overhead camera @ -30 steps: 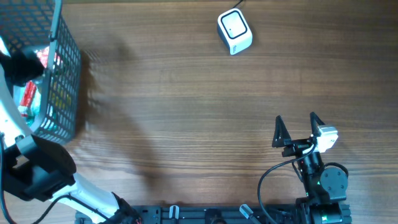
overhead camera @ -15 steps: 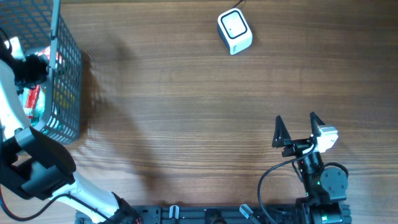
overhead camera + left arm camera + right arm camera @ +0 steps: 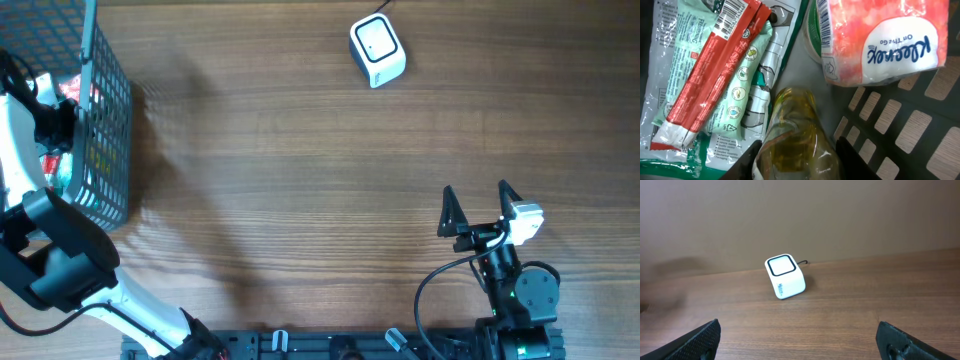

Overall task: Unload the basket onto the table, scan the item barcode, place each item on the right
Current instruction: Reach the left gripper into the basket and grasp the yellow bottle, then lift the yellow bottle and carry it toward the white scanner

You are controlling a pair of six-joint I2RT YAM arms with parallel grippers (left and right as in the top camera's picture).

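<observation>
Black mesh basket (image 3: 105,130) is containing the left tool (image 3: 55,125) overhead; the right tool (image 3: 478,208) is sitting well away from it, fingers apart. At the left wrist, inside the basket, the tool is clamping a yellow bottle (image 3: 792,125).

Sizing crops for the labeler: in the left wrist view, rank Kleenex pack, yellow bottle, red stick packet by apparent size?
1. Kleenex pack
2. yellow bottle, but it's cropped by the frame and nearest the camera, so unsure
3. red stick packet, long but thin
</observation>
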